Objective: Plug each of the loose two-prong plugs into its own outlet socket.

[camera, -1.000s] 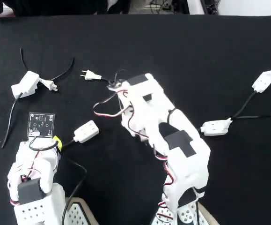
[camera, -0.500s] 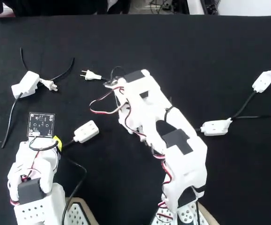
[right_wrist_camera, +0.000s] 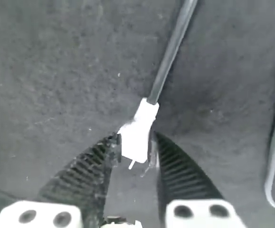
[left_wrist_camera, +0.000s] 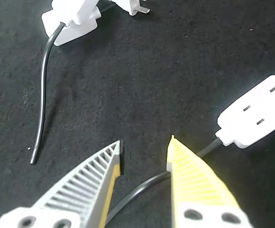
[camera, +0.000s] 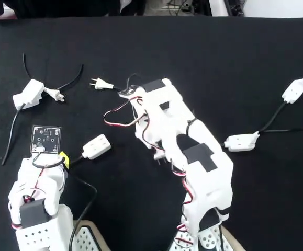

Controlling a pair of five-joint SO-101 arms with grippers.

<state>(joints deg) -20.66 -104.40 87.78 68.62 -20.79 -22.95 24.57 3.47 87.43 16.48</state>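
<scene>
My right wrist view shows what the high view hides under the outstretched arm: my right tool point(right_wrist_camera: 135, 138) is clamped on a small white two-prong plug point(right_wrist_camera: 137, 133), low over the black tabletop point(right_wrist_camera: 56, 71). My left arm is folded back. Its left tool point(left_wrist_camera: 144, 145) gapes empty above a black cord point(left_wrist_camera: 137, 190), near a white outlet socket block point(left_wrist_camera: 258, 111).

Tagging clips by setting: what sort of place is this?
Probably a robotics lab bench: two white arms on a black-covered table, corded outlet sockets scattered about, a plug in the right claw.
</scene>
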